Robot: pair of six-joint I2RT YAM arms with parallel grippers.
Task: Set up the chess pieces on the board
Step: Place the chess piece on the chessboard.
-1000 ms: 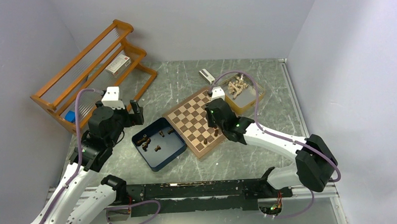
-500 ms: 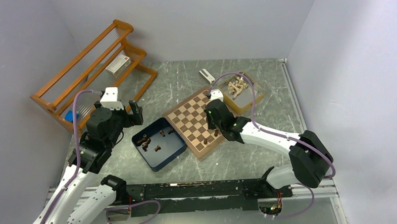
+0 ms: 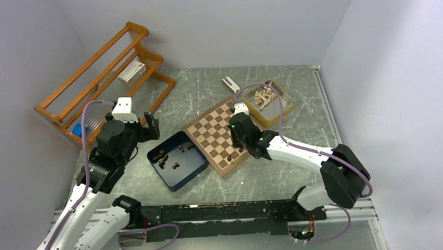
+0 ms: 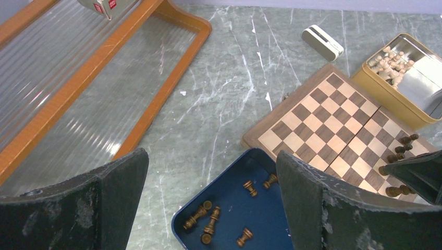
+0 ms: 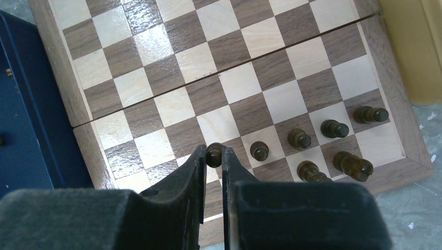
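The board (image 3: 207, 132) lies at mid-table. My right gripper (image 5: 214, 156) is shut on a dark brown chess piece (image 5: 214, 154) over the board's right part, next to a row of standing dark pieces (image 5: 299, 138). I cannot tell whether the held piece touches the board. In the top view this gripper (image 3: 237, 140) is over the board's near half. Several more dark pieces (image 4: 210, 221) lie in the dark blue box (image 4: 263, 208). My left gripper (image 4: 211, 161) is open and empty, high above the table left of the box, and it also shows in the top view (image 3: 149, 123).
A yellow tin (image 3: 284, 106) with pale pieces stands behind the board on the right. A small white device (image 3: 231, 84) lies behind the board. An orange wooden rack (image 3: 101, 74) with a white packet (image 3: 131, 71) fills the far left. The blue box (image 3: 179, 173) touches the board's left side.
My right gripper has come down a little over the board, still holding the piece. The left arm has hardly moved.
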